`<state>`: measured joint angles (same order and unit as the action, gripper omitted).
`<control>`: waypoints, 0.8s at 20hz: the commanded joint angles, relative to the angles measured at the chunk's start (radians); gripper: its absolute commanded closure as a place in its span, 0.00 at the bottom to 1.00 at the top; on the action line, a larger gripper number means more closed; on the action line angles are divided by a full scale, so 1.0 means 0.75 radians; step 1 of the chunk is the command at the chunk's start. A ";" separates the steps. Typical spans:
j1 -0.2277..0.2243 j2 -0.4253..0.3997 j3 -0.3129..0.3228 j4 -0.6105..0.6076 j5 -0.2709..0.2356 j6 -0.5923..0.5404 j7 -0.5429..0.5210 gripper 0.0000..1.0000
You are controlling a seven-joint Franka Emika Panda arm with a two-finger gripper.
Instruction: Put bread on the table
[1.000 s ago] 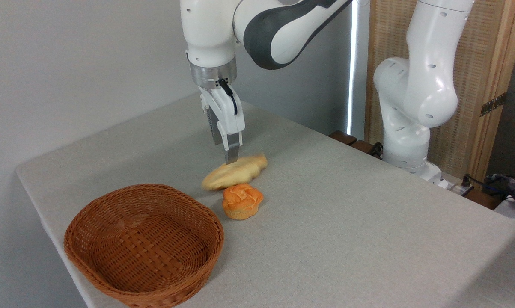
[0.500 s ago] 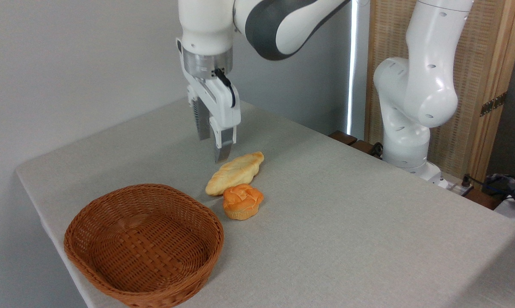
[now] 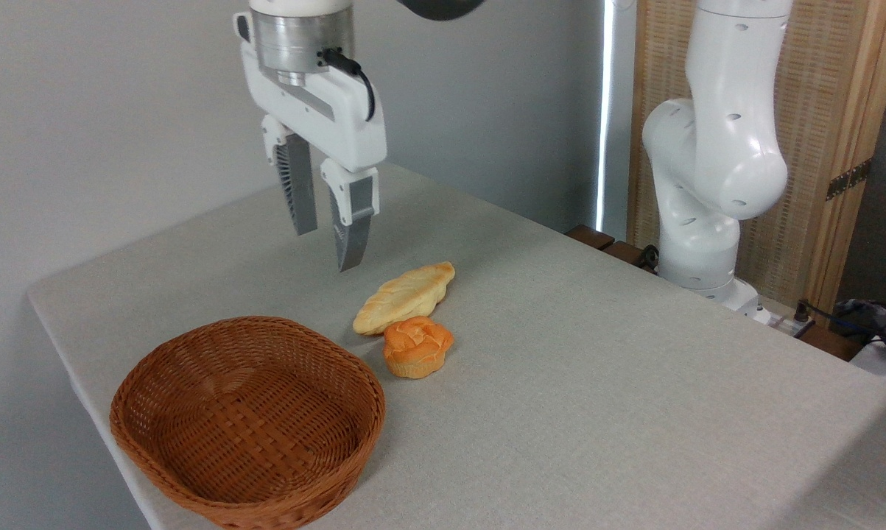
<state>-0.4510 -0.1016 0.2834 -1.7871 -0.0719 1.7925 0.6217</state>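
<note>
Bread set down, arm clear of it.

The long pale golden braided loaf [image 3: 404, 297] lies flat on the light grey-beige cloth-covered table [image 3: 597, 353], touching or just beside the small round orange bun [image 3: 417, 346], near the empty brown woven wicker basket [image 3: 247, 419]. The white two-finger gripper [image 3: 325, 228] hangs above and to the left of the loaf, its fingers apart and holding nothing. The placing looks done; a good finish would be a straight lift away, so neither finger clips the loaf or nudges the bun.
</note>
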 commanded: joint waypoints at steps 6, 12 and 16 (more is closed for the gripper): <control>0.067 0.125 -0.008 0.178 0.053 -0.087 -0.046 0.00; 0.288 0.148 -0.298 0.176 0.118 -0.101 -0.041 0.00; 0.350 0.154 -0.333 0.176 0.118 -0.101 -0.042 0.00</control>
<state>-0.2434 0.0037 0.0655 -1.6814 0.0020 1.7460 0.6023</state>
